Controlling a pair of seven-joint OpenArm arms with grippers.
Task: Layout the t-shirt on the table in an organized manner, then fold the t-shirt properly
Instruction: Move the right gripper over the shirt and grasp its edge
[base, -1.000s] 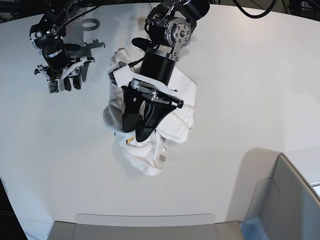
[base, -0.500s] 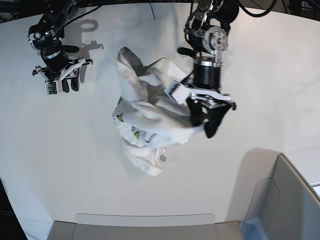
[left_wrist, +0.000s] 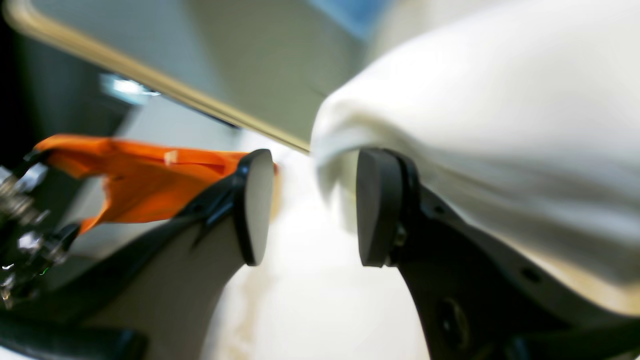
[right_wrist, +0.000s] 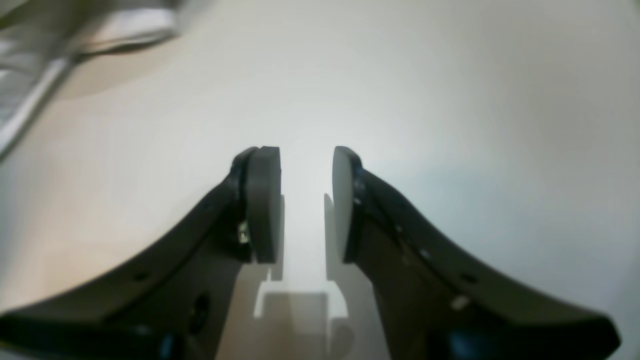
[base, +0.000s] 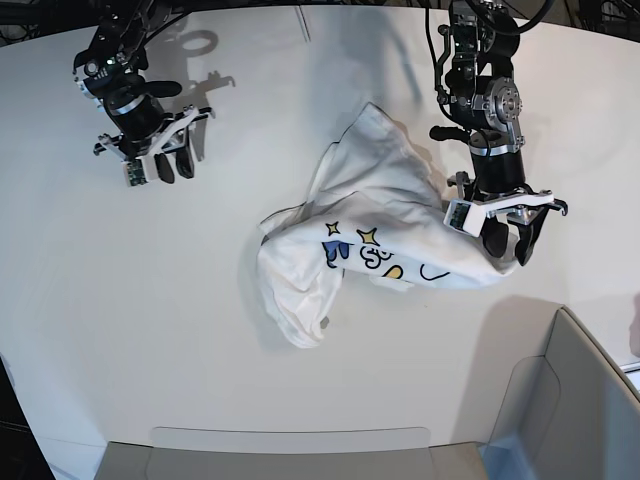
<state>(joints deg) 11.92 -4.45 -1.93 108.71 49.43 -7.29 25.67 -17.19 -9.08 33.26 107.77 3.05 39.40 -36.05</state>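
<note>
Tee (left_wrist: 475, 115) is super blurry, part hidden behind left gripper (left_wrist: 309, 207), jaws apart, can't tell if touching. Right gripper (right_wrist: 306, 205): open, empty.

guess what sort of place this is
Probably a robot workspace or lab for handling cloth: two black robot arms with a left gripper and a right gripper, a large smooth white tabletop, and a crumpled white t-shirt with cartoon print on it.

The t-shirt (base: 385, 215) lies on the table (base: 130, 320), seemingly left of the bin (base: 590, 400).
</note>
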